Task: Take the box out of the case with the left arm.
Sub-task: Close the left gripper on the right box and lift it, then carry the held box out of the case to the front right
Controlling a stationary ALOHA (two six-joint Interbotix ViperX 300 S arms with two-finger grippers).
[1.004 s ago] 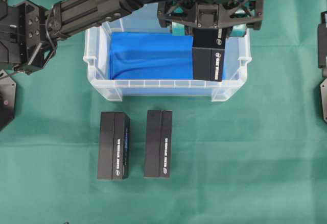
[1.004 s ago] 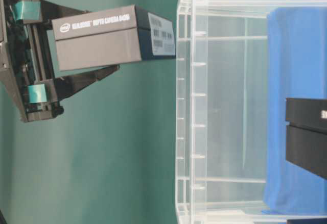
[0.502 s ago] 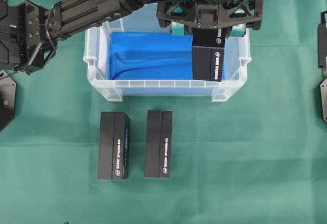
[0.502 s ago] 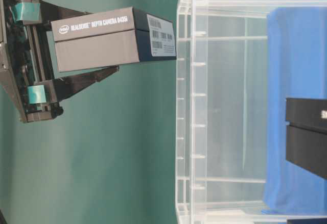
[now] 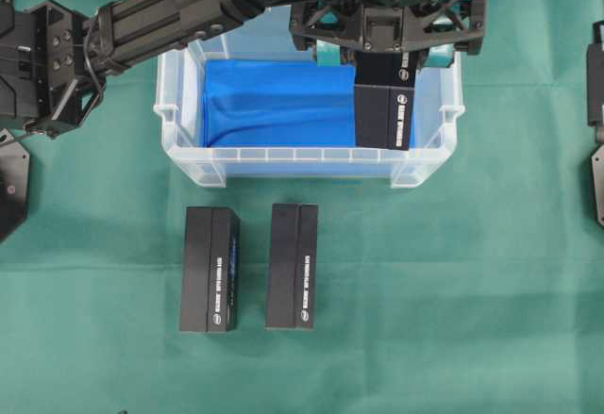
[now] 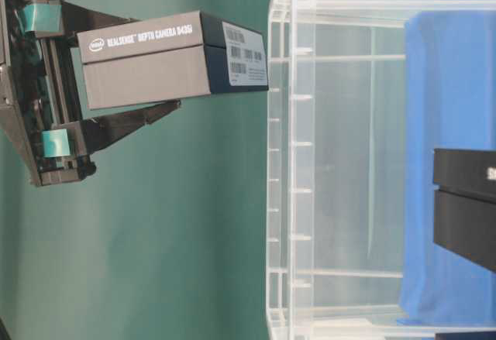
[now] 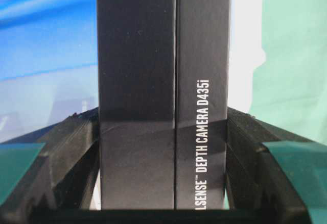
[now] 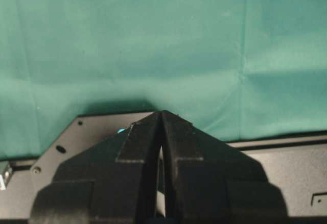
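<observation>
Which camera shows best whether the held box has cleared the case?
Table-level: the box hangs wholly outside the case rim. Overhead only shows it over the case. The left wrist view shows it clamped close up; the right wrist view misses it.

A green cloth (image 5: 425, 320) covers the whole desk, lying mostly flat with a few soft creases. The light is even and bright. No wall, floor or window shows.

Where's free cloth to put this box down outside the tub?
Open green cloth right of the two black boxes, up to the clear tub. More lies below and left of them. Crowded: the strip between tub and boxes, and the left claw holding the camera box over the tub's right end.
</observation>
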